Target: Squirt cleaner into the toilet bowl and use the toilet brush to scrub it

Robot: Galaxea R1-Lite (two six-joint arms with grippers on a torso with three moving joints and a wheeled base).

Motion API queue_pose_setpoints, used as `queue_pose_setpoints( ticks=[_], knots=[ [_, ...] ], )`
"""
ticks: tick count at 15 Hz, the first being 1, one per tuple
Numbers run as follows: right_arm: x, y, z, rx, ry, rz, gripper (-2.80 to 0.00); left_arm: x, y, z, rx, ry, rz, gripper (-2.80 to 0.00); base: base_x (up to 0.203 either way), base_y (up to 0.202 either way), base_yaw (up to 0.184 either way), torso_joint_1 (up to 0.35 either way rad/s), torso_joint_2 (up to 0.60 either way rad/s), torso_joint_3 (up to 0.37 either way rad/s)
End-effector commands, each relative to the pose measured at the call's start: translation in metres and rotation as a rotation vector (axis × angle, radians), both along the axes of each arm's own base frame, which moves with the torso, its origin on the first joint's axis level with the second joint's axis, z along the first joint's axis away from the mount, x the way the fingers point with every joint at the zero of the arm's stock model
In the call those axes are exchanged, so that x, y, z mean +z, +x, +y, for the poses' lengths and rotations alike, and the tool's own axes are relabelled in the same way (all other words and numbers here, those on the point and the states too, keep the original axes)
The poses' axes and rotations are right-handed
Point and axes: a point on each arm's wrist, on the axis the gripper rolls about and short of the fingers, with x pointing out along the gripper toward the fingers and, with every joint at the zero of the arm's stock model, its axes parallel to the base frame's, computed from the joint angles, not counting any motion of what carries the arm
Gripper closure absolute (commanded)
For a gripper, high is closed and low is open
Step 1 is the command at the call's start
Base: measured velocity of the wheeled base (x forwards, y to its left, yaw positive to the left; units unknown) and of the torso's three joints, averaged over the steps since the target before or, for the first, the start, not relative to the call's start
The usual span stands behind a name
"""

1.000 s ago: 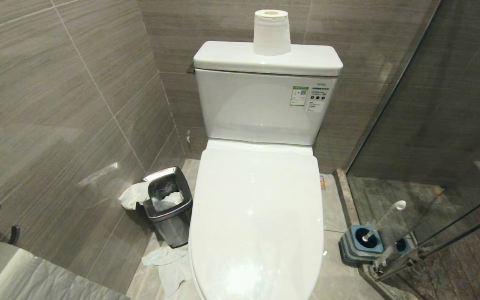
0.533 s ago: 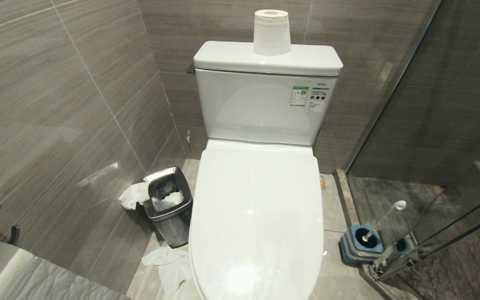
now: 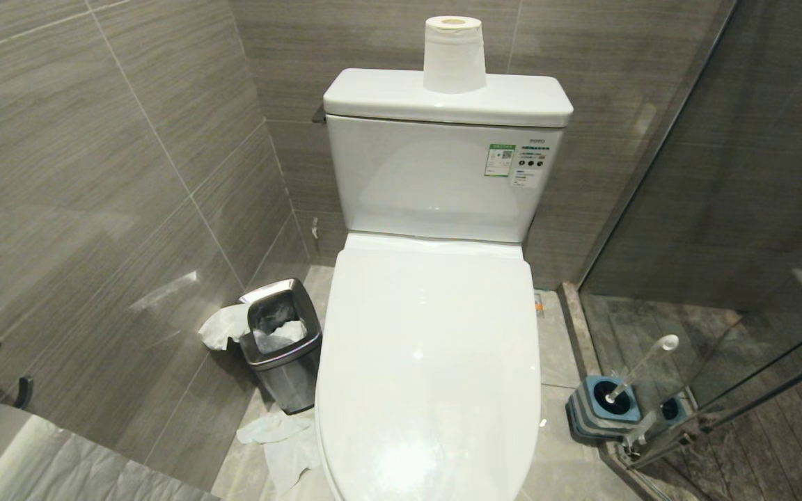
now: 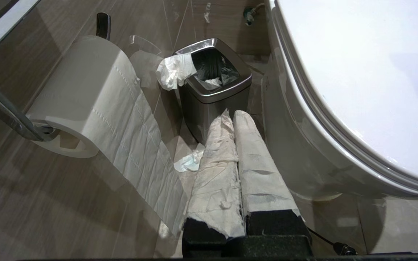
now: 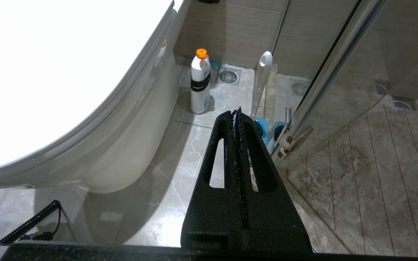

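Both tools closed, empty: left tool [image 4: 235, 115], right tool [image 5: 236, 112]. Toilet bowl [image 3: 429, 390] lid down; tank label [image 3: 537, 141] "TOTO".

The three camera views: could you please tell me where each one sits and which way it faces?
Head view: high, looking forward and down at the closed toilet, waste bin and toilet brush; no arm shows.
Left wrist view: low beside the toilet's left, facing the bin; the paper-wrapped left gripper, shut, shows.
Right wrist view: low on the other side, facing an orange-capped bottle and the brush; the shut right gripper shows.
All views share the toilet.
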Motion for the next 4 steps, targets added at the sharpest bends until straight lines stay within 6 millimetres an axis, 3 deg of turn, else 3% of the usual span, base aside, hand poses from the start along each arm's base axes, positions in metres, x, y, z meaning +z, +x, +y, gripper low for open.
queue_pose_setpoints(
  ticks=[1,4],
  knots=[
    [0.0002,0.0,0.0,0.0,0.0,0.001,0.0,-0.0008,0.0003,0.0,0.0,0.0,0.005,0.0,0.0,0.0,0.0,0.0,0.0,0.0],
    [0.0,0.0001,0.0,0.002,0.001,0.001,0.0,-0.0008,0.0003,0.0,0.0,0.0,0.005,0.0,0.0,0.0,0.0,0.0,0.0,0.0]
  ],
)
